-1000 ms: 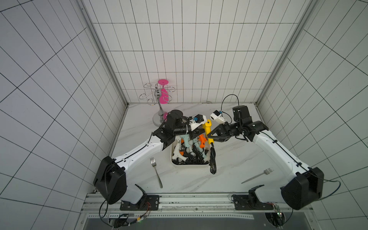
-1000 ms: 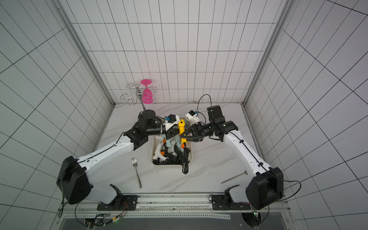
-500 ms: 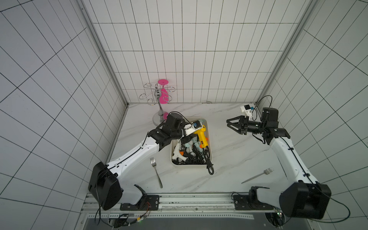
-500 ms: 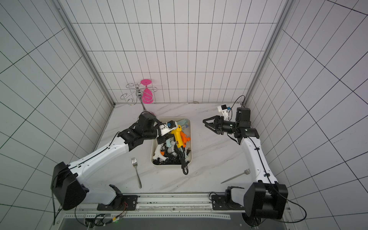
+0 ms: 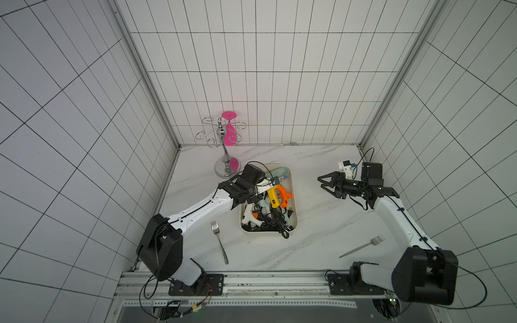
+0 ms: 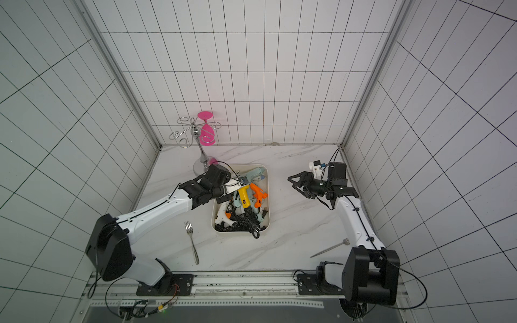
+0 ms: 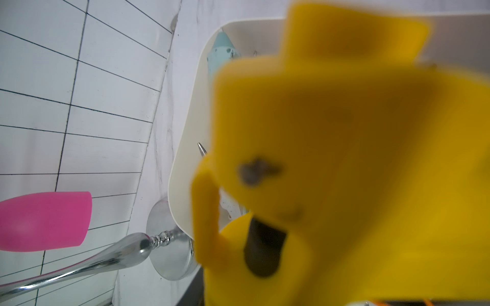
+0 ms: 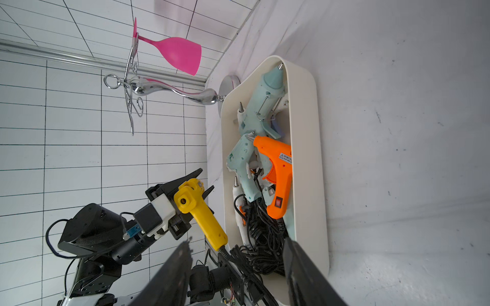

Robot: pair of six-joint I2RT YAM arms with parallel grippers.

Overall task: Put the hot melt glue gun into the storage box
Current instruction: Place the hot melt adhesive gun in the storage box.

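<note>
Placement stage of the storing task, with both arms visible in both top views. You have the left gripper (image 8: 204, 181) pinching the yellow hot melt glue gun (image 5: 272, 198) across its barrel, so the handle hangs free and slants down toward the storage box (image 8: 319, 159) at the centre of the top views. The gun is raised over the middle of the box and does not yet lie among the others. A barrel grip probably lets the handle and cord enter first. Its black cord (image 8: 224, 251) already runs into the tangle of cords (image 5: 265, 223) at the near end of the box. In the left wrist view, blurred yellow fills most of the frame, which shows how close the gun sits to that camera. The orange glue gun (image 5: 284, 195) and the pale green guns (image 8: 265, 106) crowd the tray, so you must set the yellow one on top of the pile. Your right gripper (image 5: 321, 181), at centre right, is spread and empty, well apart from the box, and leaves the descent clear. The chrome glass rack (image 5: 225, 156) stands just beside the box's upper left corner; mind it.
</note>
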